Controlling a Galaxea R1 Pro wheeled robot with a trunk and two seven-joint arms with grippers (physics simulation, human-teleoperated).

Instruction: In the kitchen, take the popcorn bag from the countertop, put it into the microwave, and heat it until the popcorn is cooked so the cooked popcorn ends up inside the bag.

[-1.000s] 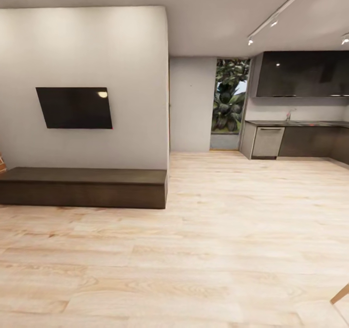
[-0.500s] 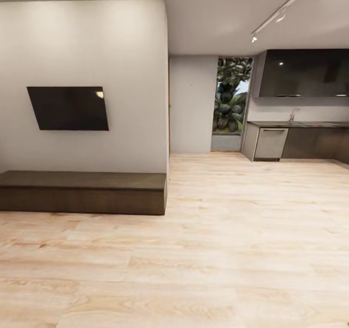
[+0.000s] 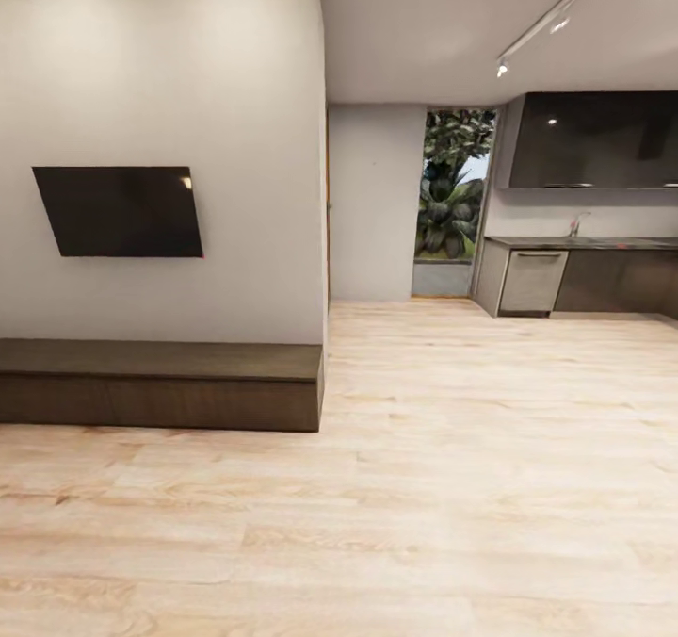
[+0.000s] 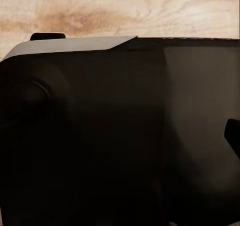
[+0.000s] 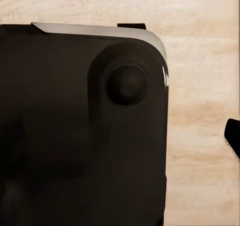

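Note:
I am out on the living-room floor, and the kitchen lies far off at the right of the head view. Its grey countertop (image 3: 589, 242) runs over dark lower cabinets, with a tap standing on it. The popcorn bag and the microwave are out of view. Both wrist views look down at my own dark base (image 4: 120, 136) (image 5: 80, 126) over the wooden floor. A dark fingertip (image 4: 233, 136) pokes in at the edge of the left wrist view, and another fingertip (image 5: 233, 138) does the same in the right wrist view. How the jaws stand cannot be made out.
A white partition wall (image 3: 235, 147) carries a black TV (image 3: 118, 211), with a long dark bench (image 3: 160, 384) at its foot on the left. Pale wood floor (image 3: 452, 449) stretches toward the kitchen. A pale appliance front (image 3: 532, 281), glossy dark upper cabinets (image 3: 593, 139) and a window with plants (image 3: 455, 189) stand at the back.
The whole head view has shifted: the camera has moved forward. The TV and bench sit further left, the kitchen looks slightly nearer, and a wooden piece at the lower right has left the picture.

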